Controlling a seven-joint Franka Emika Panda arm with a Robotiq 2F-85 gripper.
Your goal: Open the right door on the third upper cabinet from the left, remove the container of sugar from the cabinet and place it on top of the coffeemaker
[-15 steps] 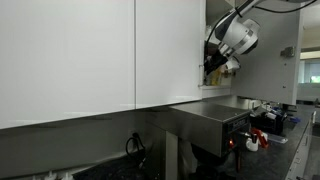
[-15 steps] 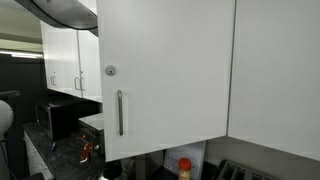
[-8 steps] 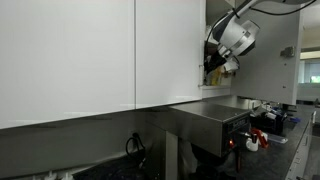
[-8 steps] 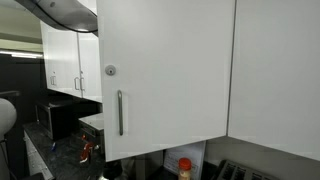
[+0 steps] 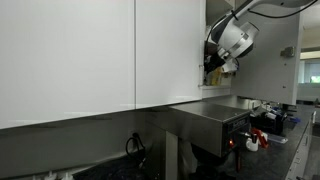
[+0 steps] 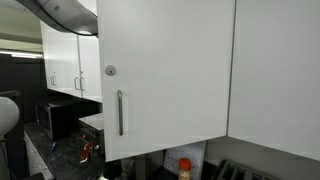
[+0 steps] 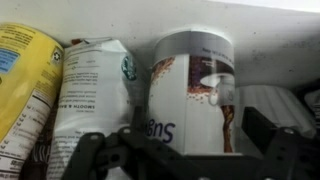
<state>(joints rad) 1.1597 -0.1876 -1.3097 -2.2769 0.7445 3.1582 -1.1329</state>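
Near stillness: the arm has shifted slightly this past second. Jaws stand apart facing the container of sugar [image 7: 190, 95], not yet clamped; grasping looks next.

Shelf inside white wall cabinet [image 7: 120, 18]; shelf surface hidden at the lower edge of the wrist view.

Contents, standing upright, placed from the whitish cylindrical sugar canister with printed label [image 7: 190, 95]:
- white paper bag with round green logo [image 7: 92, 100], just beside the canister on its left;
- yellow printed container [image 7: 25, 90], beyond the bag, farther left.
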